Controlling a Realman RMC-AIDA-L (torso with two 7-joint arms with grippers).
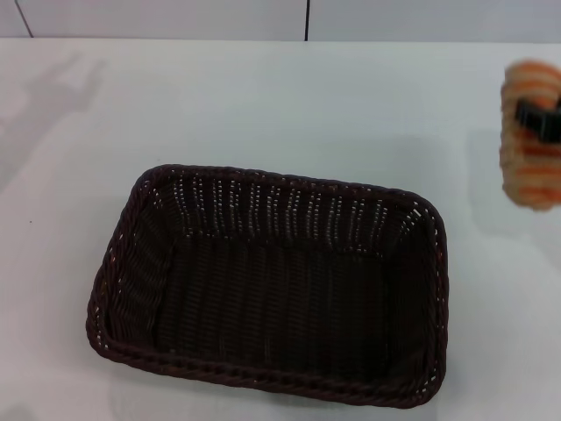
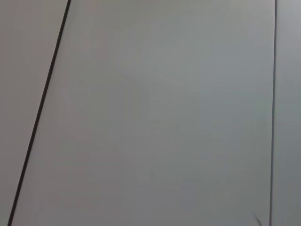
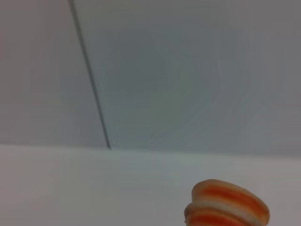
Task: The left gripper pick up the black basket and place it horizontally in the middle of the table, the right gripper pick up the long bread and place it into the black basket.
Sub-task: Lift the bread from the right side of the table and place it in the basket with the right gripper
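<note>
The black basket (image 1: 272,294) sits flat on the white table (image 1: 289,105), lengthwise across the middle, and holds nothing. The long bread (image 1: 529,132), tan with orange stripes, hangs upright in the air at the far right, above and to the right of the basket. The right gripper (image 1: 542,121) shows only as a black finger clamped across the bread's middle. The bread's end also shows in the right wrist view (image 3: 228,205). The left gripper is out of view; the left wrist view shows only a grey wall.
A grey panelled wall (image 1: 307,17) runs along the table's far edge. An arm's shadow (image 1: 53,92) falls on the table at the far left. Bare tabletop surrounds the basket on every side.
</note>
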